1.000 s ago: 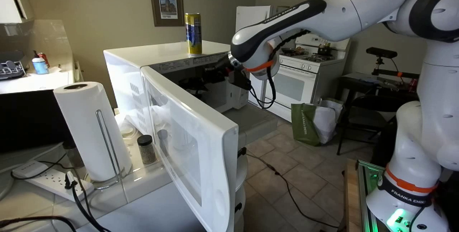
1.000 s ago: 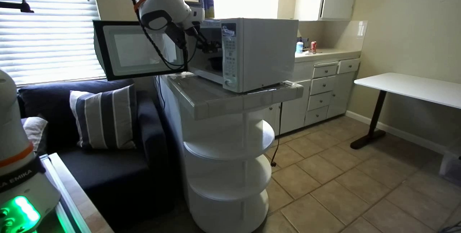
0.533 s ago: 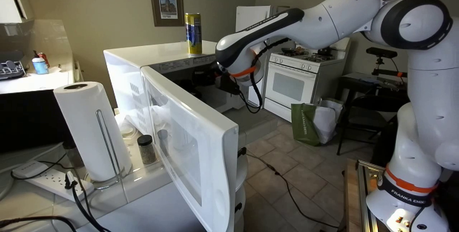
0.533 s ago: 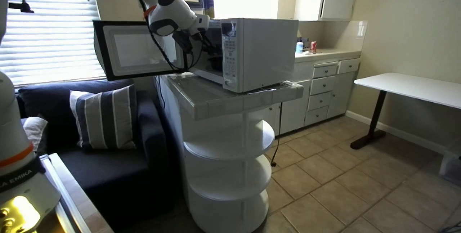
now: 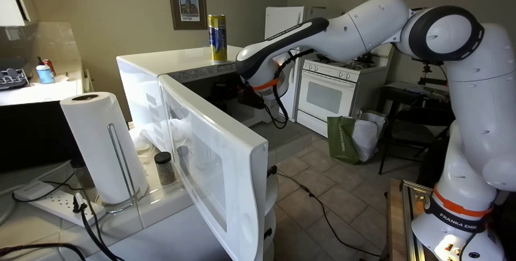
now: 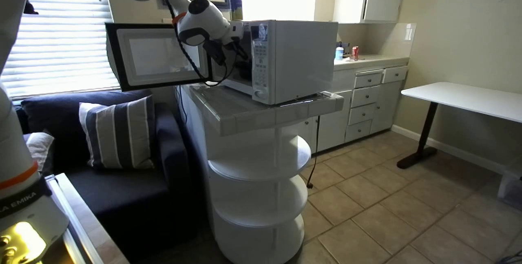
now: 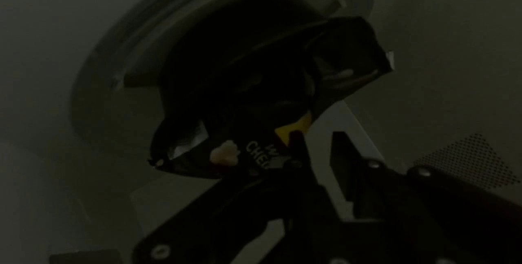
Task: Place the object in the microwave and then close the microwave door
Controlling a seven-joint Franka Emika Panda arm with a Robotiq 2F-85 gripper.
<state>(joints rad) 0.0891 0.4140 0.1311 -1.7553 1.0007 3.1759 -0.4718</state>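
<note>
The white microwave (image 5: 139,87) stands with its door (image 5: 209,152) wide open; both also show in an exterior view, microwave (image 6: 306,60) and door (image 6: 163,58). My gripper (image 7: 316,135) is inside the cavity, its fingertips apart with nothing between them. A dark, shiny snack bag (image 7: 261,149) with pale lettering and a yellow patch lies just beyond the fingers; the left fingertip overlaps it in the picture, and I cannot tell if they touch. A black bowl (image 7: 240,39) is behind the bag, on the turntable (image 7: 96,76). The control panel side partly hides the gripper (image 6: 244,55).
A tall yellow and blue can (image 5: 217,39) stands on the microwave's top. A paper towel roll (image 5: 102,148), a spice jar (image 5: 164,168) and a power strip (image 5: 60,204) are beside the open door. The tiled counter edge (image 6: 261,113) lies below the microwave.
The arm has lowered and reached farther into the microwave, so less of the gripper shows from outside. The base light has turned from green to yellow. The door has not moved.
</note>
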